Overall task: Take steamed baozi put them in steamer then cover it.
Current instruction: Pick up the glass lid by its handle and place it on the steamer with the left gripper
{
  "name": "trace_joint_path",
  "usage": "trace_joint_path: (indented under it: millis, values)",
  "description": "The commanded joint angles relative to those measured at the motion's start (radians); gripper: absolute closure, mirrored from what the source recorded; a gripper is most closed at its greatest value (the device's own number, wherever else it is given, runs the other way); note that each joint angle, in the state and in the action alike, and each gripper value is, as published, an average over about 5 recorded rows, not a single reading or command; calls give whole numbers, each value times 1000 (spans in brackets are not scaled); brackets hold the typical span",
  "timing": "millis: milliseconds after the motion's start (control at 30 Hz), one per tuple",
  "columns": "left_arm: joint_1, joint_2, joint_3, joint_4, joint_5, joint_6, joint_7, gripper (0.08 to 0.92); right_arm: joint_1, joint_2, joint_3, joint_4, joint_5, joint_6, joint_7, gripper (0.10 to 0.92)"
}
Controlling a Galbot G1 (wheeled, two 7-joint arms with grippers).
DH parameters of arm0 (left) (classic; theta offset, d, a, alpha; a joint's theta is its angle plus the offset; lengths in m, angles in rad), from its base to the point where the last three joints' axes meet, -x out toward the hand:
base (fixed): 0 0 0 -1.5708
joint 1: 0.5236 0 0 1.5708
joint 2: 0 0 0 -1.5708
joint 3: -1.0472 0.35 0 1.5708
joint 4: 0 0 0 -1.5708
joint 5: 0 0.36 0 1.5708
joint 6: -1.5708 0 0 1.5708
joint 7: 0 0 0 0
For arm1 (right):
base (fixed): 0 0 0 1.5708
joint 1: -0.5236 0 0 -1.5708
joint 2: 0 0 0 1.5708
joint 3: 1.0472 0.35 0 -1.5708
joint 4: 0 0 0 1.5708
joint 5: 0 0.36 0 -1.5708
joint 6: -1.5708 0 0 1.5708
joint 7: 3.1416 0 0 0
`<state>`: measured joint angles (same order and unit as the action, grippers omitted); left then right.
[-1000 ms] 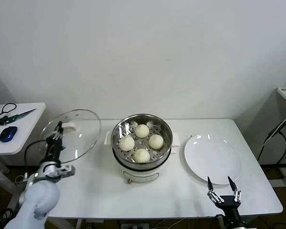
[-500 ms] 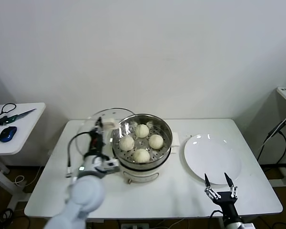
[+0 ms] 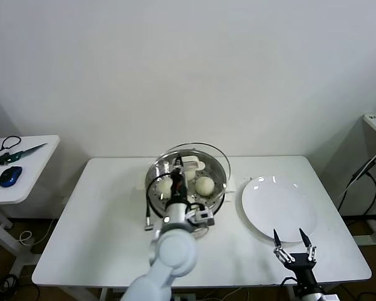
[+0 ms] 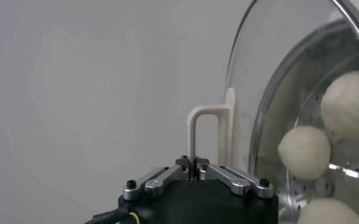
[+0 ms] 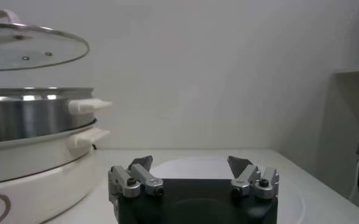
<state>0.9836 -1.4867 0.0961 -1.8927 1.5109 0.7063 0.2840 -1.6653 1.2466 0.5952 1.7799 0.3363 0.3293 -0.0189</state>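
- No readable text, labels, brands, numbers or signs in any view.
- steamer (image 3: 187, 188), cover (image 3: 197, 164), plate (image 3: 279, 209): surfaces plain, no markings visible except a dark curved outline on the front of the steamer's white base.
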Motion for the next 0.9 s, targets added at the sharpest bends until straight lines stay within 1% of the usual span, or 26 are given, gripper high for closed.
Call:
trace_joint_path:
  millis: [33,233,400,633,900]
  values:
    - [-34,-105,74,112,79,25,-20,862,-2,-4,7,2,13,11,3,203]
    - [-17,-66,53,119,69,20,-34,862,-3,1,13,8,12,14,6,203]
    - [-3,-48,43,123,86,8,-48,862,-9,7,16,16,11,17,7,203]
    - [-1,-14,26,136,91,1,-49,862,-20,10,16,17,10,25,7,203]
    - [-8,-7,12,159,87,0,-64,862,-24,20,12,18,6,29,5,203]
